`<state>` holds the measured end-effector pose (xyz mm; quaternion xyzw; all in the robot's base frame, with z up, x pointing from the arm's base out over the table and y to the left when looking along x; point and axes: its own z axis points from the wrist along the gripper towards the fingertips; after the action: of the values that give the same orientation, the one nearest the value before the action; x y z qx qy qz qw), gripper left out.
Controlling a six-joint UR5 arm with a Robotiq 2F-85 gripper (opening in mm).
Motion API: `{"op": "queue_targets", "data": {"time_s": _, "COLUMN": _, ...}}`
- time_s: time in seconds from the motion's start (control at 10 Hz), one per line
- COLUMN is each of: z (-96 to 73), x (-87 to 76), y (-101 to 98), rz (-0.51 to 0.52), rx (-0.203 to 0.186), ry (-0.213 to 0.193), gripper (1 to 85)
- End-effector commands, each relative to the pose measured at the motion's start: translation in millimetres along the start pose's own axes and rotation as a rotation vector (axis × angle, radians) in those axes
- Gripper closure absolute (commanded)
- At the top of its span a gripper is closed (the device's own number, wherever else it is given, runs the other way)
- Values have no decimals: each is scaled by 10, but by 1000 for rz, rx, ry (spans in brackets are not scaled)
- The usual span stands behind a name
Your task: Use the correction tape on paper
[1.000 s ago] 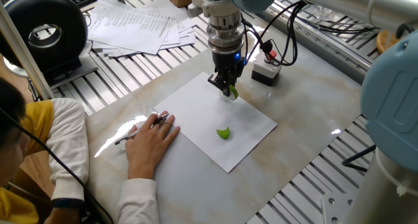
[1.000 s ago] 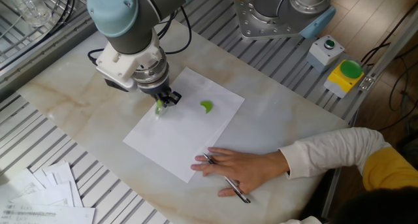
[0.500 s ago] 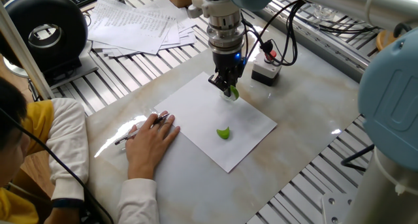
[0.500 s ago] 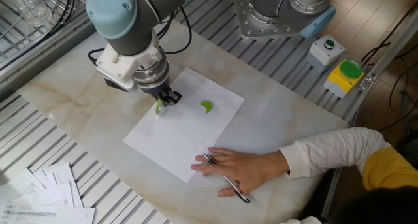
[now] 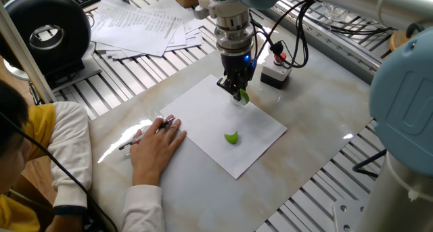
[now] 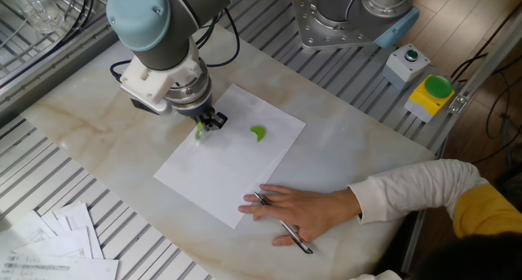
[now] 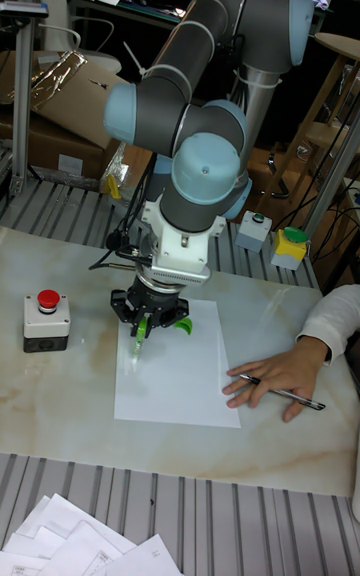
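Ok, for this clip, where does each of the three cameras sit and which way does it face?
One fixed view: high behind the person's shoulder, facing the paper, gripper and wrist.
The other fixed view: high on the opposite side, looking down on the arm's wrist and the person's hand.
Tall fixed view: high above the table edge, facing the whole arm and red button box.
All share the paper, gripper and hand.
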<state>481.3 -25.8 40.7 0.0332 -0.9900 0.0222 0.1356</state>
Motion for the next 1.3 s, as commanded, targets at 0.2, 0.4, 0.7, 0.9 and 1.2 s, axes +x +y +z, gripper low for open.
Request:
{"op": "queue_targets", "data": {"time_s": 0.2, "z": -9, "x": 58, "y": 6, "rz": 8, "rx": -6, "ry": 23, "gripper": 847}}
{"op": "queue_targets", "data": {"time_s": 0.4, "z": -10, "x": 91, "y": -3, "rz": 9, "rx": -2, "ry": 36, "gripper": 847}}
{"op": "queue_targets", "data": {"time_s": 0.7, "z": 16, "x": 99, "y": -38, "rz": 5, "rx": 9, "ry": 38, "gripper": 847}}
{"op": "queue_targets", "data": {"time_s": 0.9, "z": -27, "x": 66, "y": -139, "rz": -14, "rx": 53, "ry": 26, "gripper": 847}}
{"op": "queue_targets", "data": {"time_s": 1.2, "z": -286, "x": -59, "y": -162, "rz": -33, "rx": 93, "ry": 11, "gripper": 847}}
